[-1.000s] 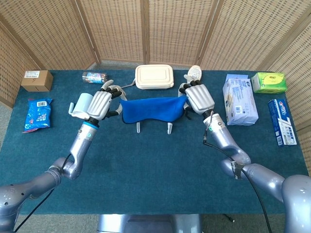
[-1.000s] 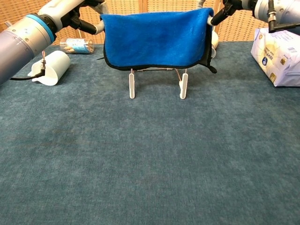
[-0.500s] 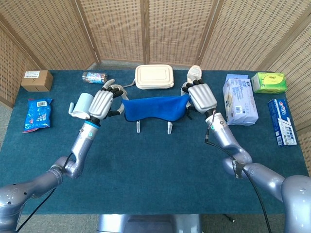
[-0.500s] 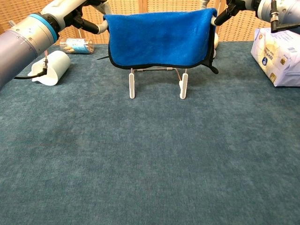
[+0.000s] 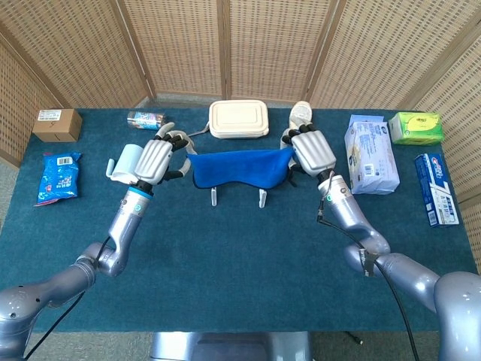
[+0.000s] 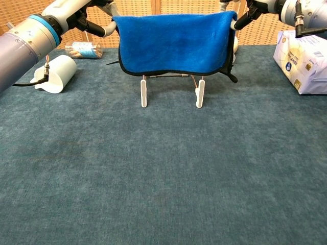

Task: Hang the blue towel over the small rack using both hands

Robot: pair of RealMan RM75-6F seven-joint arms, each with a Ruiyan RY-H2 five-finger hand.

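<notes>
The blue towel (image 5: 239,167) (image 6: 173,43) hangs spread out above the small rack, whose white legs (image 5: 214,197) (image 6: 144,92) show below its dark hem. The rack's top bar shows just below the cloth. My left hand (image 5: 156,159) (image 6: 84,18) grips the towel's upper left corner. My right hand (image 5: 310,150) (image 6: 250,10) grips the upper right corner, where a fold of cloth droops down the side. Both hands are at about the same height, one on each side of the rack.
A white cup (image 5: 126,163) (image 6: 55,73) lies just left of my left hand. Behind the rack are a cream lunch box (image 5: 238,119), a small can (image 5: 145,119) and a white bottle (image 5: 301,113). A tissue pack (image 5: 370,154) (image 6: 304,61) and boxes stand at the right.
Both hands and the towel have stayed almost in place. The towel's left edge has drawn inward, and its hem sits at about the same height.
</notes>
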